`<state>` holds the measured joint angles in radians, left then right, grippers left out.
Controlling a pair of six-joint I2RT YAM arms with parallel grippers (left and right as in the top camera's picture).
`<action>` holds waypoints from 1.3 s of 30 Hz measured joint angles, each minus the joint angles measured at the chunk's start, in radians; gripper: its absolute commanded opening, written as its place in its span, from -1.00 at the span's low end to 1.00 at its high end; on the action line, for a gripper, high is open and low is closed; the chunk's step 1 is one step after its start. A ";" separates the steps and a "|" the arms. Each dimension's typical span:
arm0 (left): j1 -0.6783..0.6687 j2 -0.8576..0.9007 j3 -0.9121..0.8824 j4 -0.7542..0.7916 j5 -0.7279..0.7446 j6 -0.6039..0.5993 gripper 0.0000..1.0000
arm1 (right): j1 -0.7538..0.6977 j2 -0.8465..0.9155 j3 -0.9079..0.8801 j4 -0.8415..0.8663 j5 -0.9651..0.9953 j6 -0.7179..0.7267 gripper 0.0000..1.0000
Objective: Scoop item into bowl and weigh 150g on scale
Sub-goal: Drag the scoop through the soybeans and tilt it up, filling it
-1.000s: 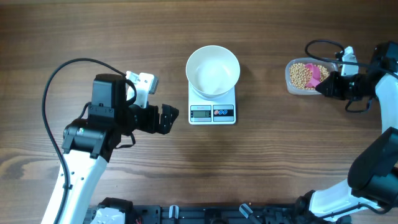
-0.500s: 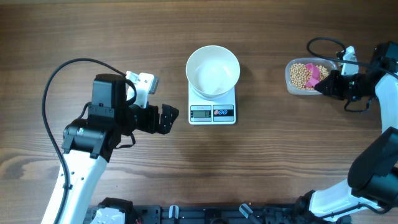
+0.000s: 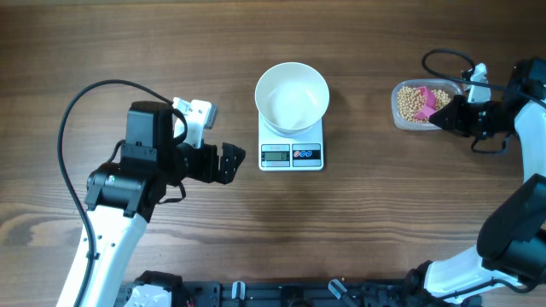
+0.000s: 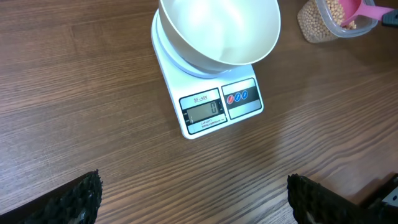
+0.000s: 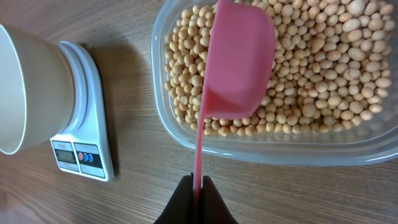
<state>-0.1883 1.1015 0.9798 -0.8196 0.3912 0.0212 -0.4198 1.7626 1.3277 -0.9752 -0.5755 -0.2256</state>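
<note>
While the wooden table (image 3: 171,51) fills every view, its brown grain runs side to side and no part of the room beyond it shows. A dark rail (image 3: 256,294) lies along the near edge.

The scale (image 3: 291,155) stands at mid-table, display and buttons toward the near edge. The bowl (image 3: 292,96) sits on its platform, overhanging the back, its inside plain white.

To the right, well apart from the scale, a clear tub (image 3: 401,119) holds the beans (image 3: 412,101). A pink scoop (image 5: 239,62) lies with its cup over the beans inside the tub. Its thin handle runs out across the tub's rim.

The right gripper (image 5: 198,199) stands just outside the tub, its fingers pressed tight on the end of that handle.

The left gripper (image 3: 232,162) hovers left of the scale, near it but not touching. Its fingers (image 4: 74,199) are spread wide, nothing between them but bare tabletop. A black cable (image 3: 77,128) loops over the left arm.
</note>
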 measured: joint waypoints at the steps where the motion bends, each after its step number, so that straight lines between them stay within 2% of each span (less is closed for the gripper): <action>1: 0.000 0.000 0.000 0.000 0.000 0.000 1.00 | 0.000 0.000 0.000 0.004 0.000 0.000 -0.91; 17: 0.000 0.000 0.000 0.000 0.000 0.000 1.00 | -0.002 0.000 0.000 -0.023 -0.022 0.006 -0.91; 39: 0.000 0.000 0.000 0.000 0.000 0.000 1.00 | -0.096 0.001 -0.006 -0.059 -0.150 0.058 -0.91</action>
<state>-0.1883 1.1015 0.9798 -0.8196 0.3912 0.0212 -0.5156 1.7638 1.3212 -1.0344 -0.7258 -0.1680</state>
